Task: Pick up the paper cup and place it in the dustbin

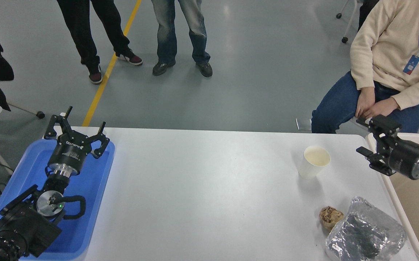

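Because the paper cup [313, 161] looks light and crushable, the spread-open right gripper [369, 139] should pinch its sidewall gently.

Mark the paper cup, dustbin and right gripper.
paper cup [309, 170], head view, on its white outer wall.
dustbin [394, 197], head view, on its left rim.
right gripper [370, 139], head view, midway between its open fingertips.
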